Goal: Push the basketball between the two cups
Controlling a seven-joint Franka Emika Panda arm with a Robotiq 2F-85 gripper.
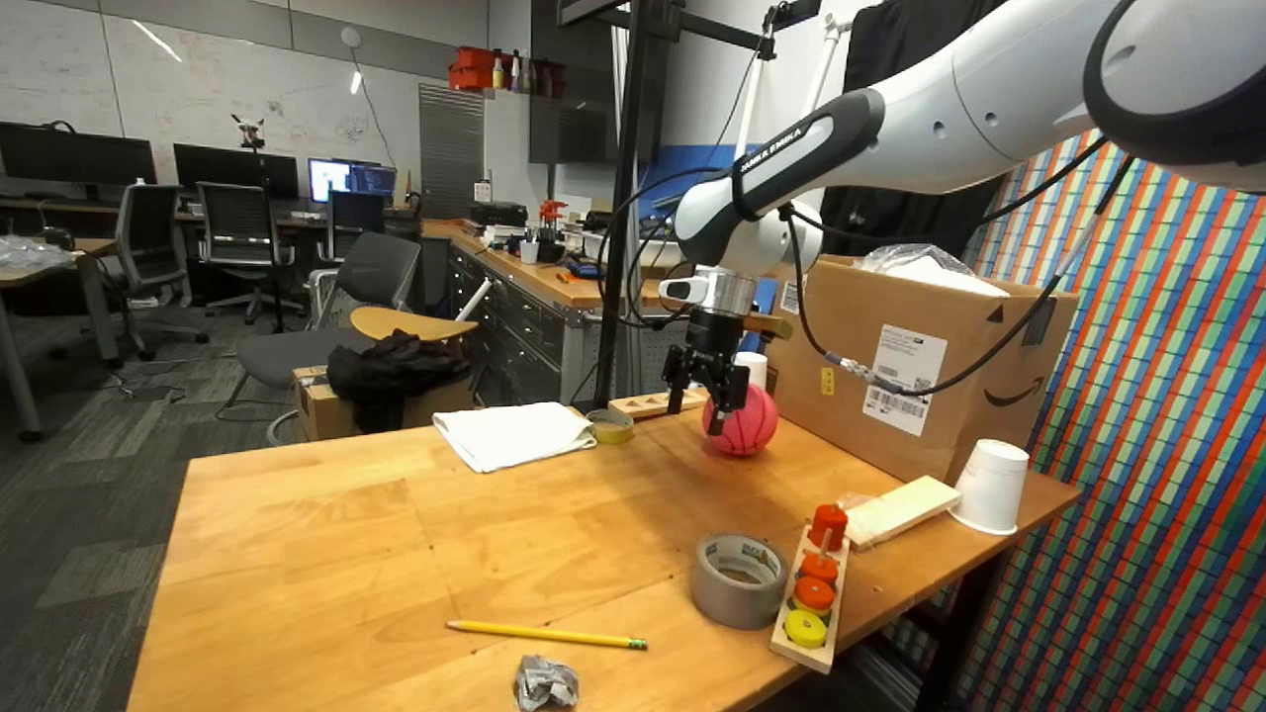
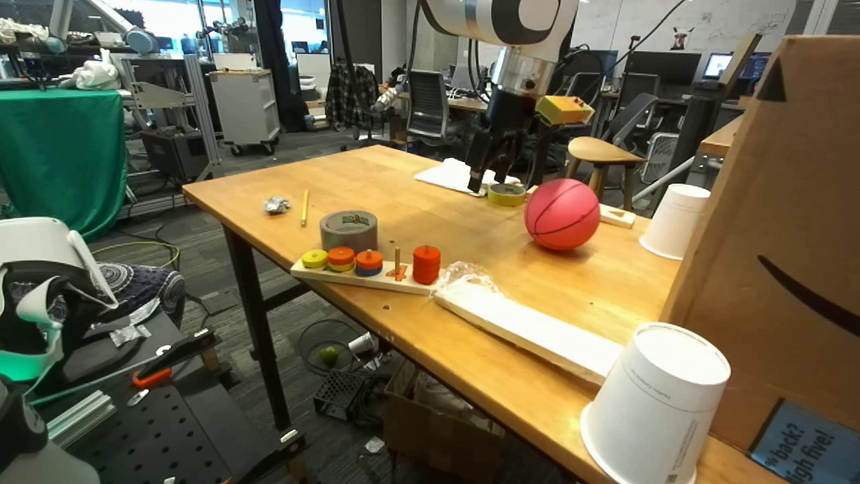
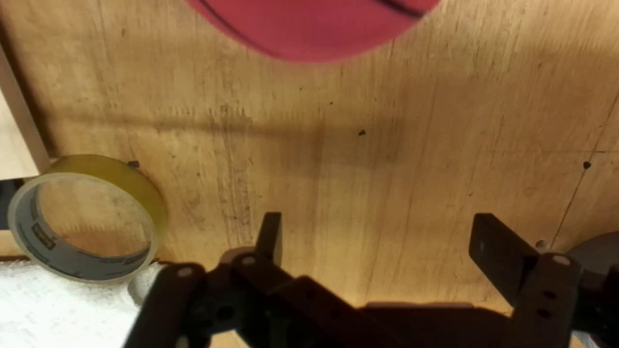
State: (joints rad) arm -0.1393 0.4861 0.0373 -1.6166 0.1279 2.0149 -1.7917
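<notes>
The pinkish-red basketball (image 1: 749, 425) rests on the wooden table and shows in both exterior views (image 2: 563, 214). Its lower edge shows at the top of the wrist view (image 3: 314, 29). One white cup (image 1: 992, 487) stands upside down at the table's edge by the cardboard box, large in an exterior view (image 2: 657, 403). Another white cup (image 2: 676, 222) stands upside down behind the ball, mostly hidden in an exterior view (image 1: 752, 367). My gripper (image 1: 696, 415) is open and empty above the table, beside the ball on the side away from the box; its fingers (image 3: 377, 217) are spread apart.
A large cardboard box (image 1: 890, 366) stands along the table's edge. A white wooden plank (image 2: 531, 329) and a peg toy (image 1: 811, 598) lie along the near edge. A grey tape roll (image 1: 740, 583), pencil (image 1: 546, 634), yellow tape roll (image 3: 116, 179) and white cloth (image 1: 514, 435) also lie here.
</notes>
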